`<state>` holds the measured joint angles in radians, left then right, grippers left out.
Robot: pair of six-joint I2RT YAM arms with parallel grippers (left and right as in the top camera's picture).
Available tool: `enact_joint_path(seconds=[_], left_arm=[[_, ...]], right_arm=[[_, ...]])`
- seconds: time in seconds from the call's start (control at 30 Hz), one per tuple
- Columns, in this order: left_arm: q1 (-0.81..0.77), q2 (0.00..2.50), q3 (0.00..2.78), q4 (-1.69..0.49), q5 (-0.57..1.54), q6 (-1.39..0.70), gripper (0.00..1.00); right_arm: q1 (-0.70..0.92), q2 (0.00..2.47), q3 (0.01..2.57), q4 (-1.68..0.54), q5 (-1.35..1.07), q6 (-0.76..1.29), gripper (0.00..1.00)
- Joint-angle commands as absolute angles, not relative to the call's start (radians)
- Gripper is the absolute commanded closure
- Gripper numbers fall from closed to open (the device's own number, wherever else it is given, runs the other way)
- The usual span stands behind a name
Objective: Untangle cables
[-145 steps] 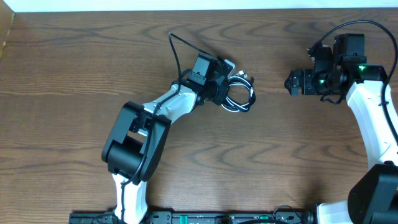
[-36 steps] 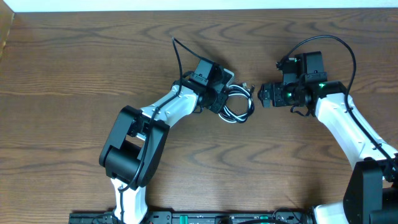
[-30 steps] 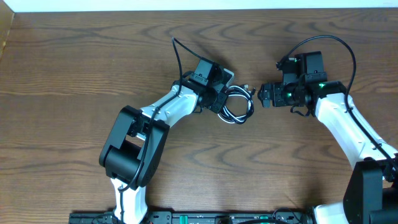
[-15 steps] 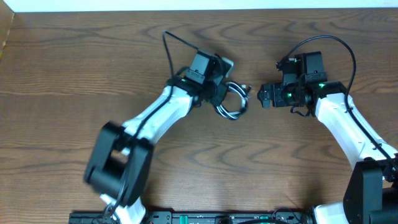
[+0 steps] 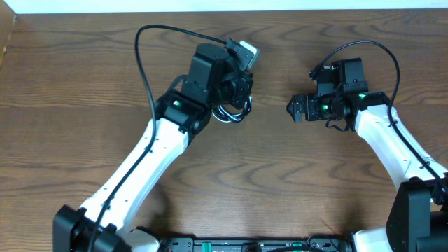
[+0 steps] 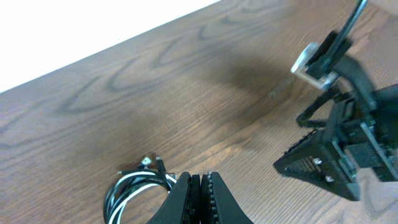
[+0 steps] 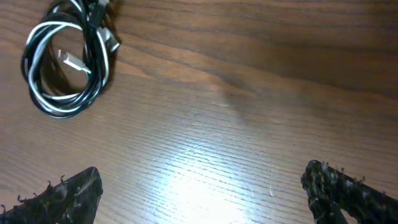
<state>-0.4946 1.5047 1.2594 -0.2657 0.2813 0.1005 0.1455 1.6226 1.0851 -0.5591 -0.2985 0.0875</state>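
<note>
the left gripper [image 6: 199,186] is clamped fully shut, empty and above the coiled thin black and white cords [image 6: 134,190] on the brown wooden bench [image 6: 186,93], with the empty, wide-open right gripper [image 7: 205,193] poised well apart.

A dark brown wood-grain counter [image 5: 70,105] fills the view, and a plain white strip [image 5: 105,5] runs along its far edge.

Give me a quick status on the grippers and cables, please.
Left gripper shut and empty above the cables, black and white coiled together. Right gripper open, apart from them. Only table between the two grippers.
</note>
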Motion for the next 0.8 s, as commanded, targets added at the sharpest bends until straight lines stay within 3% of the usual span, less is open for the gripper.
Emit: enact_joint_path(seconds=[0.0, 0.23, 0.33, 0.43, 0.77], left_arm=[[-0.495, 1.489, 1.283, -0.286, 0.239, 0.084, 0.92], [-0.495, 1.513, 1.282, -0.360, 0.154, 0.090, 0.90], [-0.494, 1.522, 1.280, -0.362, 0.116, 0.092, 0.64], [-0.493, 1.548, 1.280, -0.374, 0.092, 0.092, 0.55], [-0.493, 1.755, 1.280, -0.380, 0.093, 0.092, 0.50]], right_arm=[[0.144, 1.624, 1.079, -0.560, -0.329, 0.089, 0.01], [0.154, 1.624, 1.079, -0.550, -0.318, 0.142, 0.02], [0.179, 1.624, 1.079, -0.527, -0.293, 0.142, 0.02], [0.202, 1.624, 1.079, -0.515, -0.217, 0.167, 0.03], [0.202, 1.624, 1.079, -0.516, -0.095, 0.223, 0.04]])
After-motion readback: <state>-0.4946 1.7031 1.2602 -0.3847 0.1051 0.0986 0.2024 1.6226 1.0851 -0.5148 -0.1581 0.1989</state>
